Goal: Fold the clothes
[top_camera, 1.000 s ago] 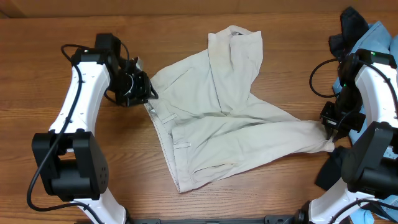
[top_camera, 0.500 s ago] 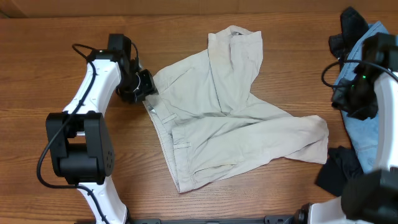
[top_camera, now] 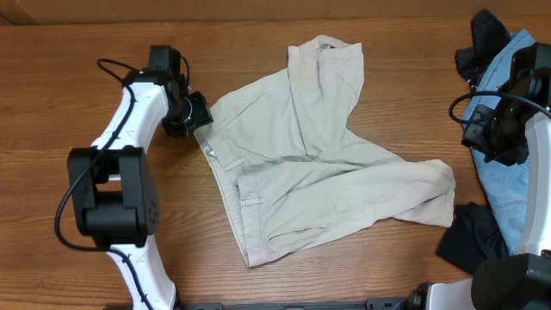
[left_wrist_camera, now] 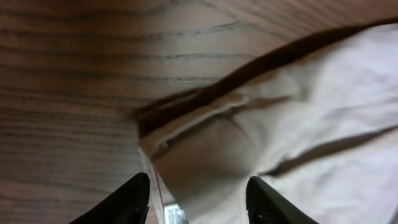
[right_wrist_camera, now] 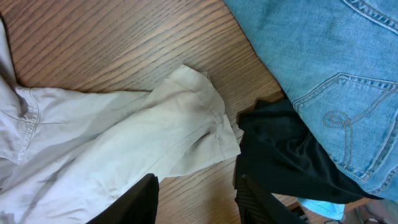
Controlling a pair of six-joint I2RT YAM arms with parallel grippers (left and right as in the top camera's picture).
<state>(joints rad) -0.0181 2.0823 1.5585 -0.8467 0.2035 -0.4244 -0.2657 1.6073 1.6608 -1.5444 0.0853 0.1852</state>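
Overhead, we see the trousers [top_camera: 318,164] spread mid-table [top_camera: 86,52], with the left gripper [top_camera: 196,114] beside their waistband [top_camera: 222,176] and the right gripper [top_camera: 492,142] near the denim garment [top_camera: 506,185].

Left wrist: jaws apart above the waistband edge.

Right wrist: jaws apart, empty, above the leg hem [right_wrist_camera: 211,118].

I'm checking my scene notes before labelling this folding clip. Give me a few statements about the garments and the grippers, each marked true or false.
1. The beige trousers lie spread on the wooden table between the two arms. True.
2. The right gripper is clamped on the leg end. False: its fingers stand apart above the cloth and hold nothing.
3. A blue denim garment lies at the right side of the table. True.
4. The black garment lies on top of the trousers. False: it lies on the table to the right of the leg end, next to the denim.
5. The left gripper is at the upper end of the waistband, its fingers apart. True.
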